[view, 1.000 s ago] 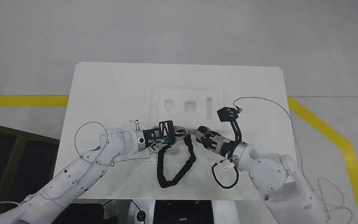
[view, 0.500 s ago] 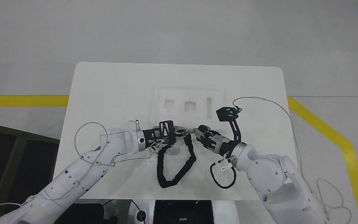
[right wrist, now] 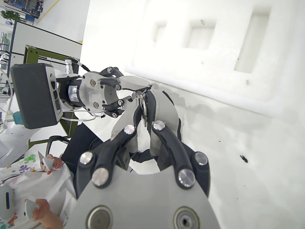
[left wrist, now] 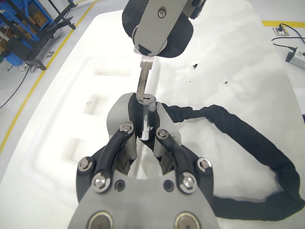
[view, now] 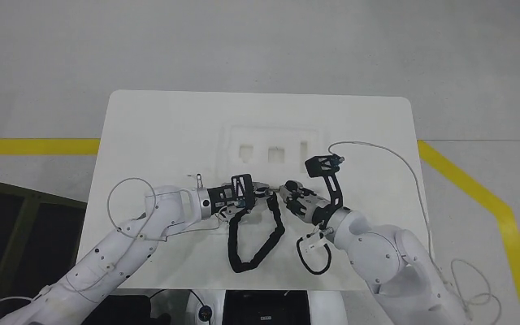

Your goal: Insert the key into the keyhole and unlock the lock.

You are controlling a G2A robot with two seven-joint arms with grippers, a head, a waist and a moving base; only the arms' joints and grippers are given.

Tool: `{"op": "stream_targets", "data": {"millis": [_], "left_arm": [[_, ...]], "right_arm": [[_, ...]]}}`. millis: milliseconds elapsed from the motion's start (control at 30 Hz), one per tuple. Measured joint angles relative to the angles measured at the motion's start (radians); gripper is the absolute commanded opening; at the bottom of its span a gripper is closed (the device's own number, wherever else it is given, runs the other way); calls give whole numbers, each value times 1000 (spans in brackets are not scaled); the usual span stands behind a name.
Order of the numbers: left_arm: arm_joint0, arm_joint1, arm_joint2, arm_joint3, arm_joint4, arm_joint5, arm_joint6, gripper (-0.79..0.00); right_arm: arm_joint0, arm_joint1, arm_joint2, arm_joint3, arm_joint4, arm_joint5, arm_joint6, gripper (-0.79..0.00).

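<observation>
Just flat silver key [left wrist: 143,80], tip at chrome lock [left wrist: 148,116] cyl. face.

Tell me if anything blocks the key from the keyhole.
Nothing visible does. The tip of the key sits at the rim of the lock cylinder, beside the keyhole, only bare metal between.
</observation>
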Motion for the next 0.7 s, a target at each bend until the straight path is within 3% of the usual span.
{"op": "stream_targets", "data": {"millis": [700], "left_arm": [[21, -17, -33, 1, 22, -20, -3, -785]], "right_arm": [[20, -7, -1, 5, -7, 13, 56, -785]]}}
